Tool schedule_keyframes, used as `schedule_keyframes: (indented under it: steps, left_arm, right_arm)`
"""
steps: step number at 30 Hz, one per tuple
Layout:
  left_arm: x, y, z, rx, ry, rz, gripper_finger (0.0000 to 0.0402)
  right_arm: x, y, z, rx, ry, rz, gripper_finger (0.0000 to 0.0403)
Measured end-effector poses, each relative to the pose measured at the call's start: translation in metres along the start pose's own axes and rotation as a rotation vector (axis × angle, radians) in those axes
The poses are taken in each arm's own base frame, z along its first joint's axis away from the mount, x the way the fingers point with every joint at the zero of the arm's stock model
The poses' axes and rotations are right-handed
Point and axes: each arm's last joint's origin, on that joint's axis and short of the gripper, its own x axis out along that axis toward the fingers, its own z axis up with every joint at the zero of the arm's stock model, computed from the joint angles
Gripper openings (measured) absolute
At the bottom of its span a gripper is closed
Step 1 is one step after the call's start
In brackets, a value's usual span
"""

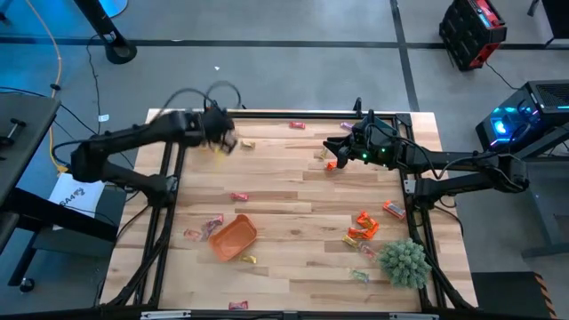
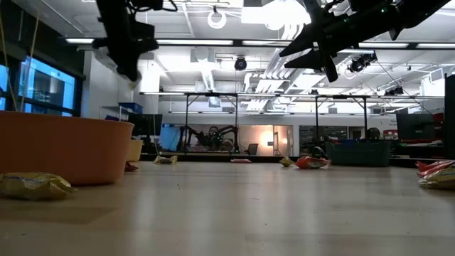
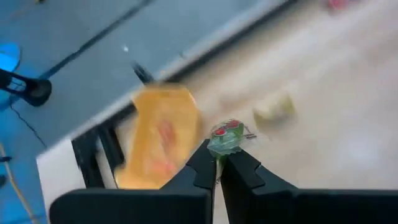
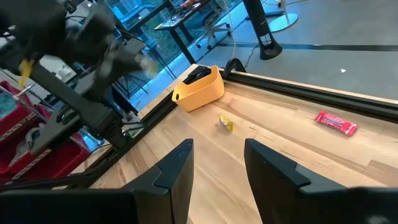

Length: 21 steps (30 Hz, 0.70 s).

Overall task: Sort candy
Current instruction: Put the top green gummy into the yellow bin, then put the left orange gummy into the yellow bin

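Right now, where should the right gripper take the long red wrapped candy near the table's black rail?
Across its narrow middle, straight down from above. The long red wrapped candy lies flat on the wooden table, clear of other pieces, so the open right gripper can probably straddle its short width; the thin ends would likely slip.

Grey floor (image 1: 293, 22), bright ceiling lights (image 2: 288, 13), blue-lit windows (image 2: 46, 89)

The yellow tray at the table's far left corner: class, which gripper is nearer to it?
Left. The left gripper hangs just beside the yellow tray; the right gripper is far across the table.
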Motion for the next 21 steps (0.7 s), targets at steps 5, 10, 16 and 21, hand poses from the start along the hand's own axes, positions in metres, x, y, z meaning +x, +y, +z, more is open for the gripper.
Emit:
schedule_keyframes:
  steps: [5,10,16,21]
  left_arm:
    - [0.052,0.035,0.011,-0.016,0.159,0.022,0.0017]
    - [0.099,0.06,0.006,-0.069,0.354,0.116,0.0039]
    - [0.129,0.065,0.004,-0.128,0.452,0.021,0.0084]
    - [0.11,0.058,-0.002,-0.169,0.514,-0.116,0.0118]
  right_arm:
    - [0.0,0.0,0.0,-0.009,0.0,0.0,0.0138]
    - [0.0,0.0,0.0,-0.036,-0.002,-0.003,0.0138]
    - [0.0,0.0,0.0,-0.037,-0.008,-0.013,0.0138]
    - [0.0,0.0,0.0,-0.038,-0.007,-0.013,0.0138]
